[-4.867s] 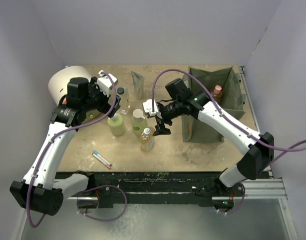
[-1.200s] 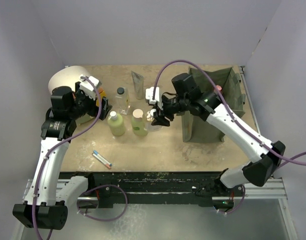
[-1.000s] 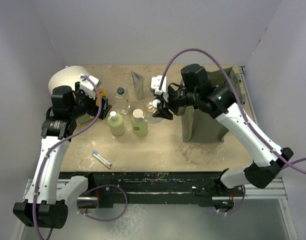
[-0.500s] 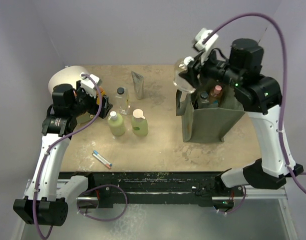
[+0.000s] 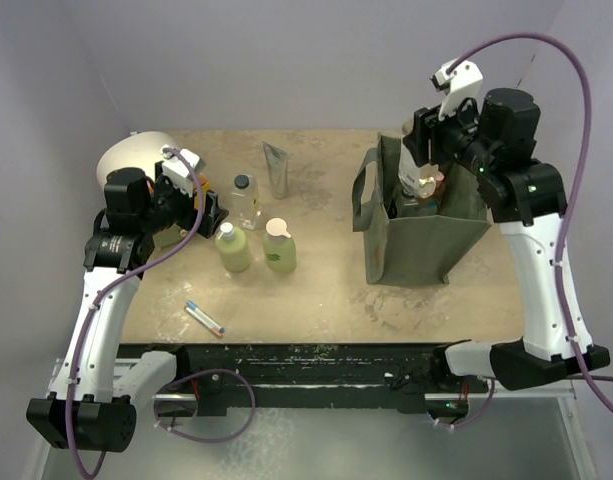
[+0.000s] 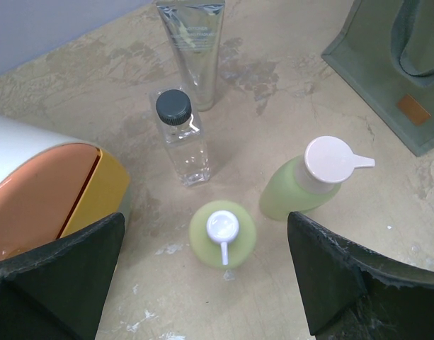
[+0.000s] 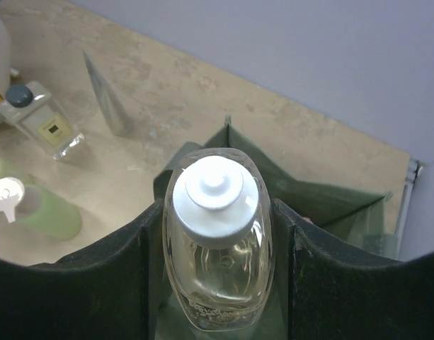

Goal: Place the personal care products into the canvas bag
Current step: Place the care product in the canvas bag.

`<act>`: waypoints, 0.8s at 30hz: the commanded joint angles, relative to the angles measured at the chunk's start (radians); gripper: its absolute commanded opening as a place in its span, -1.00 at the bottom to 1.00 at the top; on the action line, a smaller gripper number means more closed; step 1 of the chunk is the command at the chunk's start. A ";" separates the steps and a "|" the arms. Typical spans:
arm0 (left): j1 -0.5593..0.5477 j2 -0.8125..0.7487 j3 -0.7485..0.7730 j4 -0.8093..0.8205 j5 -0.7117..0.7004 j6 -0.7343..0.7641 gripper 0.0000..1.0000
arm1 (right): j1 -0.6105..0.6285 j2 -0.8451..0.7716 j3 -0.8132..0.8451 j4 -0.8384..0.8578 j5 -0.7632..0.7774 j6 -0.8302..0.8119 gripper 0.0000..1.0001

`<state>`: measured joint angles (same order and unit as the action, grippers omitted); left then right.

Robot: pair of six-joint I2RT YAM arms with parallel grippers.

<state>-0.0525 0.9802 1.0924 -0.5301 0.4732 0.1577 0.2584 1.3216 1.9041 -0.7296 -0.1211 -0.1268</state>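
Observation:
My right gripper (image 5: 420, 172) is shut on a clear bottle with a white cap (image 7: 217, 276), held upright over the open mouth of the olive canvas bag (image 5: 426, 240). Down in the bag an orange bottle (image 5: 436, 181) and a dark cap (image 5: 406, 208) show. Left on the table are a clear black-capped bottle (image 5: 244, 200), a pale green pump bottle (image 5: 232, 247), a pale green flip-cap bottle (image 5: 278, 245) and a silver tube (image 5: 276, 168). My left gripper (image 5: 206, 213) hangs open above the pump bottle (image 6: 222, 232), holding nothing.
A white and orange domed box (image 5: 136, 165) stands at the far left, close beside my left gripper. Two thin pens, one red and one blue, lie near the table's front edge. The bag's strap handle (image 5: 364, 195) hangs on its left side.
My right gripper has carried the clear white-capped bottle up and to the right, from the middle of the table to over the bag's mouth. The left arm has stayed put.

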 commanded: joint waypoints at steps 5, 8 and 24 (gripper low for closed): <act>0.007 -0.019 0.043 0.043 0.034 -0.021 0.99 | -0.013 -0.086 -0.271 0.438 0.060 0.122 -1.00; 0.006 -0.021 0.044 0.041 0.037 -0.023 0.99 | -0.013 -0.102 -0.372 0.540 0.121 0.114 -1.00; 0.006 -0.034 0.032 0.041 0.042 -0.027 0.99 | -0.013 -0.079 -0.639 0.786 0.191 0.155 -1.00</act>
<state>-0.0525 0.9657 1.0924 -0.5312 0.4919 0.1482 0.2493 1.2819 1.2518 -0.1440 0.0383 0.0284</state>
